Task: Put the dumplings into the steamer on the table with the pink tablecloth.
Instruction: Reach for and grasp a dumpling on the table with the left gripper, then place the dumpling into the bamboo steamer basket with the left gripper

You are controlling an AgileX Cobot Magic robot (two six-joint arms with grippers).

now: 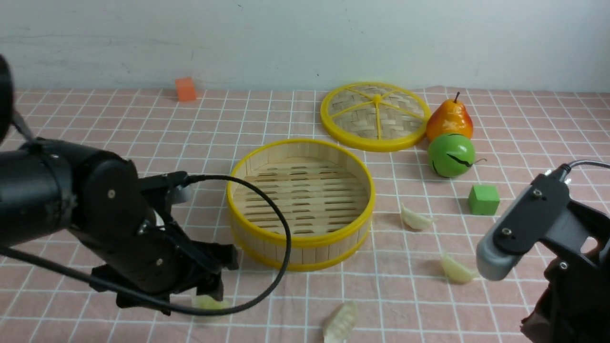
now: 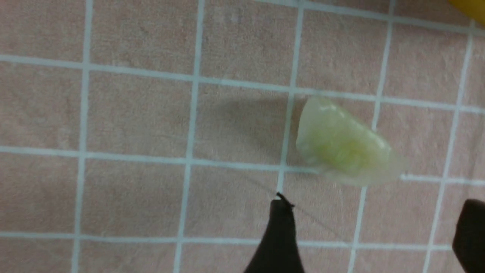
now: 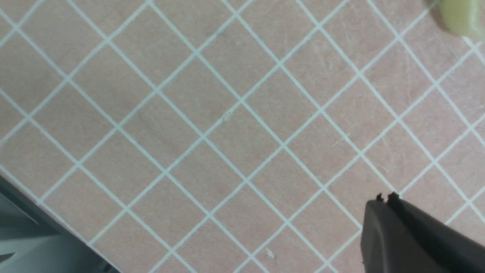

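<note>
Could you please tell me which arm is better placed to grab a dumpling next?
Left. The left gripper is open right by a dumpling near the steamer; the right gripper is shut, with only pink tablecloth at its tips.

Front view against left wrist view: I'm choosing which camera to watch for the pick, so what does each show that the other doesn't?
Only the front view: the round bamboo steamer with yellow rims, its slatted floor bare, and three more pale crescent dumplings lying on the cloth outside it.
Only the left wrist view: the left tool, open, its two dark fingertips wide apart and gripping nothing.
Both: the pale greenish translucent dumpling under that arm, lying on the pink grid-patterned tablecloth.
</note>
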